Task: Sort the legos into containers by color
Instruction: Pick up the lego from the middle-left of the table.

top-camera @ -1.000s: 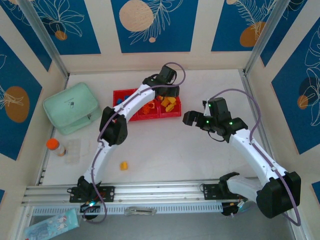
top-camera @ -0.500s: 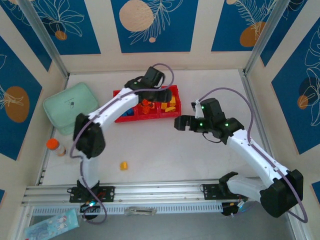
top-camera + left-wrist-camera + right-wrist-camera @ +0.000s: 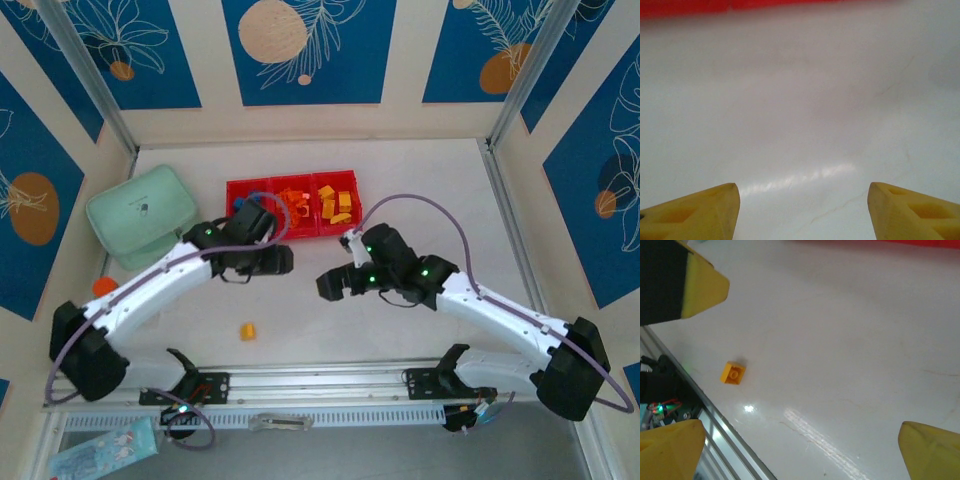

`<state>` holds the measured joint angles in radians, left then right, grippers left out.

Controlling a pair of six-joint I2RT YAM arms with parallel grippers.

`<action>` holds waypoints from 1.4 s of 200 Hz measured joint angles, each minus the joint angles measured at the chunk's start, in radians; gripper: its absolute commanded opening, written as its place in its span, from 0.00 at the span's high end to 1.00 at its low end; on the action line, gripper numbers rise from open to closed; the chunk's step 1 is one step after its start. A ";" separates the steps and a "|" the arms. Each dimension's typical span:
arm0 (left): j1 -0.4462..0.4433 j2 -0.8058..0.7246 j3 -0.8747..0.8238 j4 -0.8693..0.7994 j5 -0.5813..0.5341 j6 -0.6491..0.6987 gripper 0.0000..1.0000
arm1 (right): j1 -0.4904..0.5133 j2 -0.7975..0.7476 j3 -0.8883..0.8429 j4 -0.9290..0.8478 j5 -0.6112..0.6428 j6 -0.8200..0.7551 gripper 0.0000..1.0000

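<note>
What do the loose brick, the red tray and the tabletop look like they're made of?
Loose brick: hard moulded plastic, yellow-orange, with its hollow underside showing. Red tray: likely rigid plastic, uniform bright red, thin walls. Tabletop: smooth white semi-gloss surface, perhaps laminate or painted board; it reflects a light streak.

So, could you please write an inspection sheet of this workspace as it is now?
Surface: white table, glossy.
Job's things: red tray holds blue bricks, orange bricks and yellow-orange bricks in separate compartments; one loose yellow-orange brick lies on the table.
Clutter: mint-green case; small round orange object at the left edge.
End effectors: left end effector open, holding nothing; right end effector open, holding nothing.
Cables: purple cable arches over the right arm.
Surroundings: blue patterned wall panels; metal rail at the near edge.
</note>
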<state>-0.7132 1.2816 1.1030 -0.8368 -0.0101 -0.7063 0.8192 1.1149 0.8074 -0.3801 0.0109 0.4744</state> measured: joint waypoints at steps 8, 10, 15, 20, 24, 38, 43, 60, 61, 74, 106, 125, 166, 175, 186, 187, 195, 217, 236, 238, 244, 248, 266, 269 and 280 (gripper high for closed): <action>-0.006 -0.037 -0.032 -0.018 -0.006 -0.025 0.31 | 0.022 0.008 -0.013 0.023 0.007 0.000 0.01; -0.006 -0.048 -0.042 -0.023 -0.009 -0.031 0.31 | 0.025 0.010 -0.015 0.027 0.008 0.000 0.01; -0.010 -0.070 -0.063 -0.033 -0.015 -0.049 0.31 | 0.036 0.018 -0.021 0.039 0.009 0.000 0.01; -0.013 -0.090 -0.083 -0.049 -0.020 -0.066 0.31 | 0.047 0.029 -0.026 0.051 0.011 0.001 0.01; -0.016 -0.104 -0.097 -0.060 -0.022 -0.077 0.31 | 0.053 0.037 -0.029 0.058 0.012 0.002 0.01; -0.031 -0.140 -0.144 -0.095 -0.033 -0.118 0.31 | 0.072 0.070 -0.032 0.077 0.012 0.005 0.01; -0.039 -0.150 -0.161 -0.106 -0.038 -0.133 0.31 | 0.080 0.082 -0.032 0.083 0.012 0.005 0.01; -0.064 -0.169 -0.214 -0.135 -0.044 -0.179 0.30 | 0.102 0.116 -0.032 0.095 0.012 0.012 0.01; -0.066 -0.171 -0.218 -0.137 -0.045 -0.182 0.30 | 0.104 0.118 -0.032 0.095 0.012 0.013 0.01; -0.084 -0.180 -0.256 -0.151 -0.048 -0.212 0.30 | 0.119 0.138 -0.032 0.102 0.012 0.016 0.01; -0.107 -0.187 -0.346 -0.139 -0.035 -0.267 0.29 | 0.133 0.154 -0.036 0.106 0.015 0.028 0.01; -0.114 -0.160 -0.381 -0.116 -0.017 -0.288 0.29 | 0.133 0.154 -0.043 0.117 0.016 0.035 0.01; -0.135 -0.046 -0.394 -0.036 -0.004 -0.312 0.35 | 0.133 0.153 -0.056 0.127 0.035 0.047 0.01; -0.138 -0.021 -0.397 -0.021 0.001 -0.315 0.36 | 0.133 0.153 -0.058 0.127 0.040 0.046 0.01; -0.142 0.007 -0.400 -0.006 0.002 -0.317 0.38 | 0.133 0.153 -0.062 0.130 0.045 0.046 0.01; -0.142 0.009 -0.400 -0.005 0.002 -0.317 0.38 | 0.133 0.153 -0.063 0.130 0.046 0.046 0.01; -0.144 0.025 -0.402 0.003 0.002 -0.318 0.39 | 0.132 0.152 -0.064 0.129 0.047 0.046 0.01; -0.147 0.047 -0.423 0.033 0.002 -0.328 0.41 | 0.127 0.152 -0.064 0.133 0.053 0.045 0.01; -0.147 0.063 -0.441 0.056 0.002 -0.340 0.46 | 0.119 0.152 -0.064 0.134 0.053 0.045 0.01; -0.147 0.066 -0.443 0.059 0.002 -0.341 0.46 | 0.119 0.152 -0.064 0.134 0.053 0.045 0.01; -0.147 0.076 -0.445 0.064 0.002 -0.343 0.48 | 0.116 0.152 -0.064 0.134 0.053 0.045 0.01; -0.147 0.082 -0.446 0.067 0.003 -0.346 0.48 | 0.114 0.152 -0.064 0.134 0.053 0.045 0.01; -0.148 0.086 -0.443 0.068 0.002 -0.349 0.52 | 0.106 0.152 -0.064 0.134 0.053 0.044 0.01; -0.148 0.086 -0.443 0.068 0.002 -0.351 0.52 | 0.104 0.152 -0.064 0.134 0.053 0.043 0.01; -0.148 0.086 -0.443 0.068 0.002 -0.357 0.55 | 0.098 0.152 -0.064 0.134 0.052 0.041 0.01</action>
<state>-0.8608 1.3674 0.6601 -0.7692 -0.0086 -1.0630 0.9176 1.2671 0.7433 -0.2462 0.0631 0.5152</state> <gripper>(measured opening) 0.474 0.993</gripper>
